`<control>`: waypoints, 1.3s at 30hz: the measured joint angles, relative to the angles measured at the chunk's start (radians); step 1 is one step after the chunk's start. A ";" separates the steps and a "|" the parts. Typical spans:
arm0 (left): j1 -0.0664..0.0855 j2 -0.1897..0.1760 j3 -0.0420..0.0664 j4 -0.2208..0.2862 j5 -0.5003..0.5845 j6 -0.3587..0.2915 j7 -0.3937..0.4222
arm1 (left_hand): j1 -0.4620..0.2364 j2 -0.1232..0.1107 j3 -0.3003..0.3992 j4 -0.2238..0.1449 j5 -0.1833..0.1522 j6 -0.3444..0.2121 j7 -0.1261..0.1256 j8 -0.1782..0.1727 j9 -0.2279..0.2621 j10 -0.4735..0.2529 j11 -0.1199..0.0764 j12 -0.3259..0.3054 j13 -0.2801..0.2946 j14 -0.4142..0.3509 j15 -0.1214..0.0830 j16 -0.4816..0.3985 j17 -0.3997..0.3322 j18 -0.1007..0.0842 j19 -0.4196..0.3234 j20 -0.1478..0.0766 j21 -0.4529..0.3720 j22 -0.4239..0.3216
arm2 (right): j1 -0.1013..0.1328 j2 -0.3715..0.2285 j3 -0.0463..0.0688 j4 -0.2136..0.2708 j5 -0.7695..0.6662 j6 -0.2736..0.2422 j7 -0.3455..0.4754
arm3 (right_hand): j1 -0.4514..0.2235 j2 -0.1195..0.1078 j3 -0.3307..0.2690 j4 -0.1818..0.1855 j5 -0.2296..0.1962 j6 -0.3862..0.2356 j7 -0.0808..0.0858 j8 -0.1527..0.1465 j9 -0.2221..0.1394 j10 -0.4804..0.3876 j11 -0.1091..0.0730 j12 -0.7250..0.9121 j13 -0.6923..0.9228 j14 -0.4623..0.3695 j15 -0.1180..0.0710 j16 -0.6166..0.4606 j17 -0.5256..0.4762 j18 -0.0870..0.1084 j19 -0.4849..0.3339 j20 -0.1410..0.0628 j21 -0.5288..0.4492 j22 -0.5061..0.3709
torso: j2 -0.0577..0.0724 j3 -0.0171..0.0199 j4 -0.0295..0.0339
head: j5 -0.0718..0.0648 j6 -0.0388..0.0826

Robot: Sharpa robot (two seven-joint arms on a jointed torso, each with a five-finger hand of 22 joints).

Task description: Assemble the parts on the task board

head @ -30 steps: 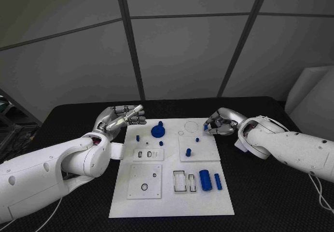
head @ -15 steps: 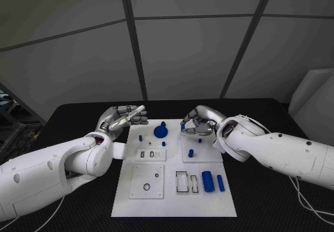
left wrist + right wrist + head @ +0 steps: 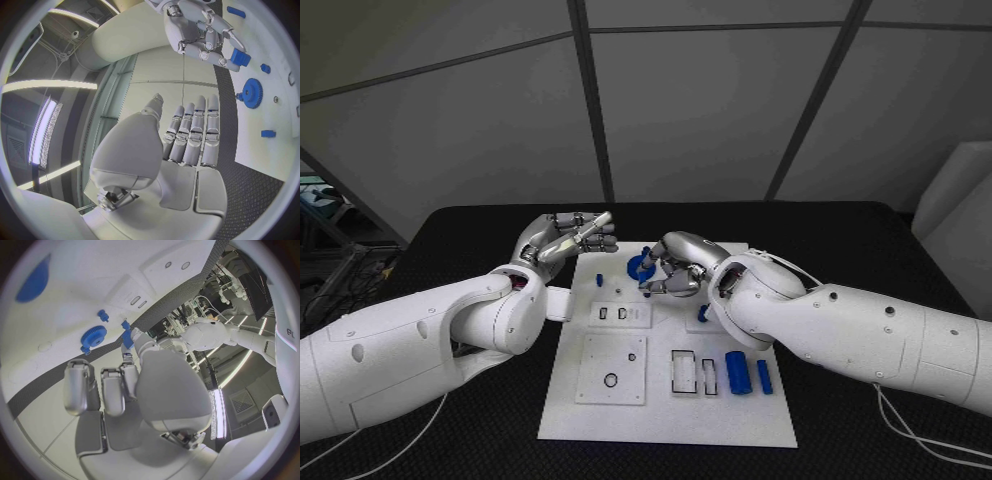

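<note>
Blue, small and blocky, a part [image 3: 240, 56] sits pinched in the fingertips of the right hand [image 3: 674, 268], whose other fingers are curled in around it. That hand hovers over the far middle of the white task board [image 3: 661, 410], just beside the blue gear [image 3: 252, 93] that lies there, partly hidden behind the hand in the head view. In the right wrist view the gear [image 3: 94, 335] lies just beyond the fingertips, with a small blue peg [image 3: 102, 315] near it. Nearer on the board, two blue cylinders [image 3: 737, 372] lie side by side next to rectangular slots. The left hand [image 3: 568, 236] is raised over the black table [image 3: 473, 225] just off the board's far left corner, holding nothing, its fingers straight and pressed together side by side.
</note>
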 measured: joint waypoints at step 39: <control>0.000 0.004 0.000 -0.003 0.000 0.005 -0.001 | 0.000 0.000 -0.003 -0.003 0.000 0.000 0.000 0.000 0.000 0.000 0.000 0.000 0.000 0.000 0.000 0.000 0.000 0.000 0.000 0.000 0.004 0.001 | -0.052 0.069 -0.022 -0.019 -0.120 0.069 -0.071 | -0.010 -0.010 0.002 -0.004 0.010 -0.011 0.004 -0.002 0.000 -0.007 0.007 -0.014 -0.002 0.000 0.000 0.000 0.000 0.000 -0.004 0.004 0.000 0.000 | -0.001 0.0009 -0.0029 | 0.018 -0.017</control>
